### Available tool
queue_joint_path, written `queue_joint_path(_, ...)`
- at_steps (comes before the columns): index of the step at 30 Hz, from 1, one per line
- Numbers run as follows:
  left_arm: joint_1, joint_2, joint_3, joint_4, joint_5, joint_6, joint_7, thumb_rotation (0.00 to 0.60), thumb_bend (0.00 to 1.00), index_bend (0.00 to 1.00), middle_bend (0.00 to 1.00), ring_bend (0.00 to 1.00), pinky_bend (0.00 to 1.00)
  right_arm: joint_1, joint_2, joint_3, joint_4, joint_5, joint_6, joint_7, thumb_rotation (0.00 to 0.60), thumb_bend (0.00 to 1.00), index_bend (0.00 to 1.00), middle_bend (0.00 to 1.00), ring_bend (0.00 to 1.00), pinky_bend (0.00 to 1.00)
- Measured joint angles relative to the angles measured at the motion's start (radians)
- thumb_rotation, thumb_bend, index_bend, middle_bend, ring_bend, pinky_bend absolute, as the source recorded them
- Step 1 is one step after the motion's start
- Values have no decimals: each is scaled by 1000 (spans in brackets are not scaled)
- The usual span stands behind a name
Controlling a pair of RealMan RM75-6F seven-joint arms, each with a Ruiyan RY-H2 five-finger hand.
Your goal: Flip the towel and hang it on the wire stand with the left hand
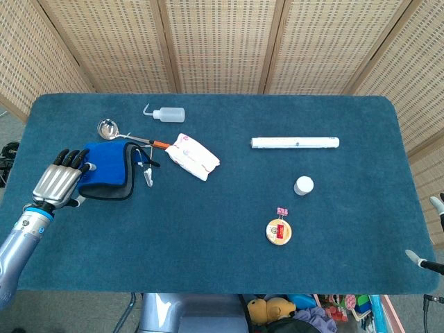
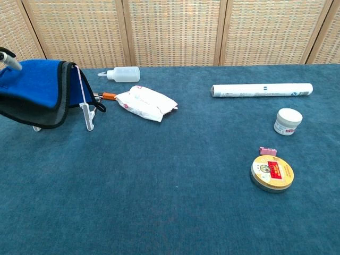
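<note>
The towel (image 1: 107, 165) is blue with a dark border and lies draped over the white wire stand (image 1: 148, 177) at the table's left, blue side up. In the chest view the towel (image 2: 32, 90) covers the stand's top, and one stand leg (image 2: 88, 118) shows at its right. My left hand (image 1: 61, 183) is at the towel's left end with its fingers (image 1: 73, 159) stretched over the edge, holding it. Several fingertips show above the cloth. At the far right edge only two spread fingertips of my right hand (image 1: 429, 236) show, off the table and holding nothing.
A ladle (image 1: 111, 129) and a squeeze bottle (image 1: 166, 114) lie behind the stand. A white packet (image 1: 194, 156) is just right of it. Further right are a white tube (image 1: 295, 142), a small jar (image 1: 303, 185), a round tin (image 1: 278, 232) and a pink clip (image 1: 282, 211).
</note>
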Motion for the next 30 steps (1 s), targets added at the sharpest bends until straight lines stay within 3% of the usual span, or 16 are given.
queue_joint_path(8, 57, -14, 11, 24, 173, 54, -191, 600, 158, 0, 0, 0, 0, -3, 6, -8, 1, -23, 9, 18, 600, 0, 0, 0, 0, 0)
queue_joint_path(17, 127, 39, 17, 1, 249, 144, -317, 600, 158, 0, 0, 0, 0, -8, 9, -16, 2, -47, 28, 33, 600, 0, 0, 0, 0, 0)
queue_joint_path(25, 244, 100, 39, -91, 268, 301, -299, 600, 156, 0, 0, 0, 0, -15, -2, -12, 15, -59, 63, 40, 600, 0, 0, 0, 0, 0)
queue_joint_path(30, 366, 56, 70, -131, 292, 480, -216, 600, 158, 0, 0, 0, 0, -22, -31, 3, 33, -53, 102, 20, 600, 0, 0, 0, 0, 0)
